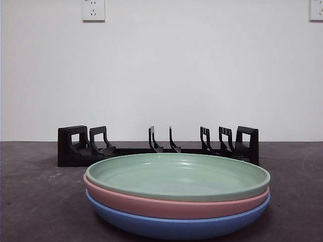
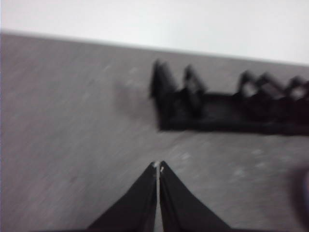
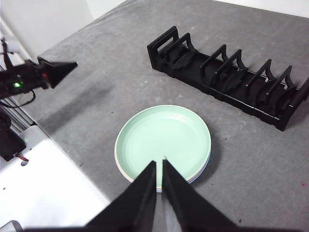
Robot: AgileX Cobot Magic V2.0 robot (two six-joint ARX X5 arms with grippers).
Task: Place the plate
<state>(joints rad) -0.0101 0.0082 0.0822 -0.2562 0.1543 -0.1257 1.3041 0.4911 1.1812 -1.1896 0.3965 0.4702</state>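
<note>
Front view gives me 3 plates nested in one stack near the camera: a green plate [image 1: 177, 176] on top, a pink plate [image 1: 174, 205] under it, and a blue plate [image 1: 176, 224] at the bottom on the grey table [image 1: 30, 201]. Behind the stack, at 12 o'clock from it, stands the black rack [image 1: 157, 147] with its upright dividers, every slot I can see unfilled. No arm shows in this view.

From the right wrist camera I see the right gripper [image 3: 159, 166] hovering high above the stack's near rim, its jaws pressed together and holding nothing. The left gripper [image 3: 58, 69] shows there too, off at about 10 o'clock from the plates and well apart from them. Its own blurred wrist picture shows its jaws [image 2: 158, 168] closed as well, aimed toward one end of the rack.

I judge this as the very start: nothing is picked and nothing is racked yet. Next I would need to spread the right jaws, descend to the green plate's rim, and pinch it so the plate can be tipped upright into a slot.
</note>
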